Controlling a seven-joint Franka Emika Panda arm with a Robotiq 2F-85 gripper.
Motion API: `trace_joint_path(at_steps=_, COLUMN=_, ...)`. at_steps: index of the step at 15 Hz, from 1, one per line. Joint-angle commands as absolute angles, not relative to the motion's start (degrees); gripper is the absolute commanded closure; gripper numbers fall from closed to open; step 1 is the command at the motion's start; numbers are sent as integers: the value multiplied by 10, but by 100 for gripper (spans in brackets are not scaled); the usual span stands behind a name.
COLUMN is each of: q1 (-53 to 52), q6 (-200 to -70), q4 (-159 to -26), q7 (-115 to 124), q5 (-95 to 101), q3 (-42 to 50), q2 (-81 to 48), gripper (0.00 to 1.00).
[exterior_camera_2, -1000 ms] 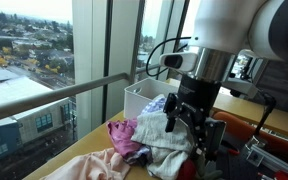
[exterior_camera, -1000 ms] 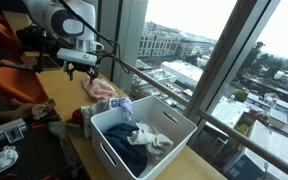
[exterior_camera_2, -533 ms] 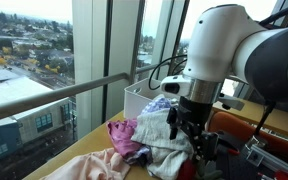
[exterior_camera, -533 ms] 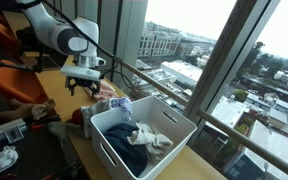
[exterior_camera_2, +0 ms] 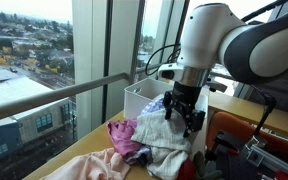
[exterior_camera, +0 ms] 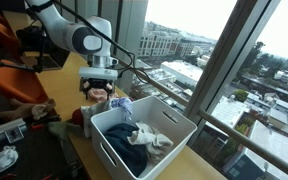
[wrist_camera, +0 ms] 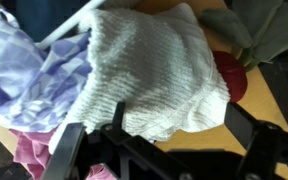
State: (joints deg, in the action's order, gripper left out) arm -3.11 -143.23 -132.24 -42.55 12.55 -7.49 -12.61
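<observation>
So the long wooden bench (exterior_camera: 189, 165) runs along the window, and the arm (exterior_camera_2: 219, 45) leans in over it. A white bin (exterior_camera: 180, 120) sits on the bench by the window-side edge, with dark blue and white laundry inside. Just past the bin's end there's a heap of clothes. On top is a white knit cloth (wrist_camera: 154, 75), bunched up. A lavender checked cloth (wrist_camera: 29, 75) touches it on the bin side, and a pink cloth (exterior_camera_2: 124, 135) is tucked beside it toward the window edge. The hand (exterior_camera_2: 184, 118) hangs right above the knit cloth with its fingers spread wide and nothing in them. A bit of something red (wrist_camera: 234, 75) peeks out from under the knit.
</observation>
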Motion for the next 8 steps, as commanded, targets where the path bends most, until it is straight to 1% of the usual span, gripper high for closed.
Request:
trace_joint_path(at_steps=1, q1=0, q6=-1396, q4=-1292, q7=-522, q5=133, q3=-61, q2=-111, gripper=0)
trace_joint_path(at_steps=8, q1=63, q6=-1370, q4=-1209, q7=-712, q5=106, q3=-20, q2=-155, gripper=0)
